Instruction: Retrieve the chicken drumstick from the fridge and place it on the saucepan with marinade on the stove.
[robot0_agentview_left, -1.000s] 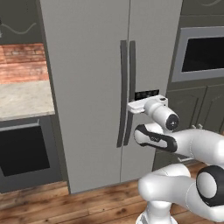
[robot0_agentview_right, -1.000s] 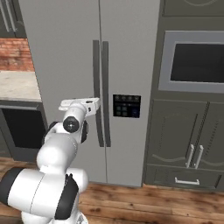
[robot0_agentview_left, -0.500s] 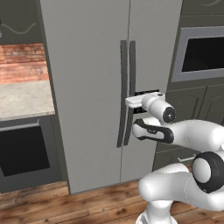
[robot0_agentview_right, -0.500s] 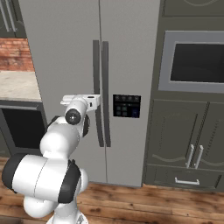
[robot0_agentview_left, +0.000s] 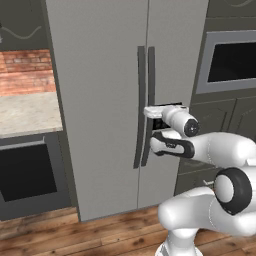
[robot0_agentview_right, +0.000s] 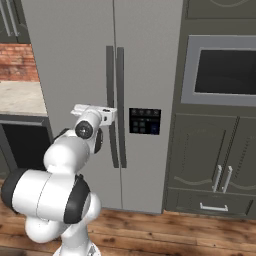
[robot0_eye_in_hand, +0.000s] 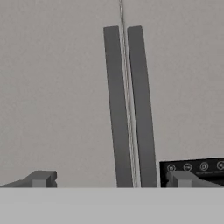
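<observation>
Facing the fridge (robot0_agentview_left: 100, 100), both doors shut, two dark vertical handles (robot0_eye_in_hand: 127, 109) side by side along the centre seam. Jaws (robot0_eye_in_hand: 109, 179) spread wide and holding nothing, fingertips (robot0_eye_in_hand: 41, 178) straddling the lower part of both handles, close to them but apart. Dark control panel (robot0_agentview_right: 145, 121) on the right door just beside the hand. Wall oven (robot0_agentview_right: 222, 70) right of the fridge, pale counter (robot0_agentview_left: 27, 112) to its left

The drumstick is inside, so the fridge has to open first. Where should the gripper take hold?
Grip one dark vertical handle of the closed fridge, straight from the front: both bars are slim and upright, so the open gripper could straddle one sideways.
</observation>
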